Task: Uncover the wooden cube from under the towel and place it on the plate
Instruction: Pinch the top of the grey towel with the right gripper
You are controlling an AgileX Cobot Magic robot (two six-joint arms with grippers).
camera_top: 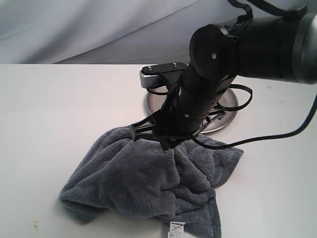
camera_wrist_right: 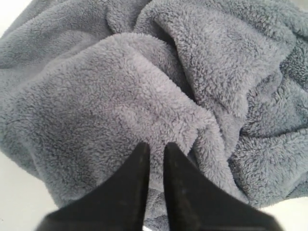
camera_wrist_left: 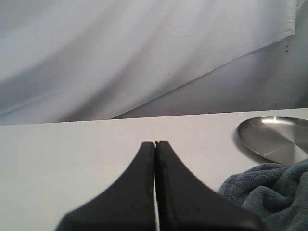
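Observation:
The blue-grey towel lies bunched on the white table, in front of the steel plate. My right gripper reaches down over the towel's far edge. In the right wrist view the right gripper is slightly open above the towel, with fleece showing through the narrow gap between its fingers. The wooden cube is hidden. My left gripper is shut on nothing above bare table, with the plate and an edge of the towel off to one side. The exterior view does not show the left gripper.
The right arm's thick black body and its cables hang over most of the plate. The towel's white label lies at the table's front edge. A pale cloth backdrop stands behind the table.

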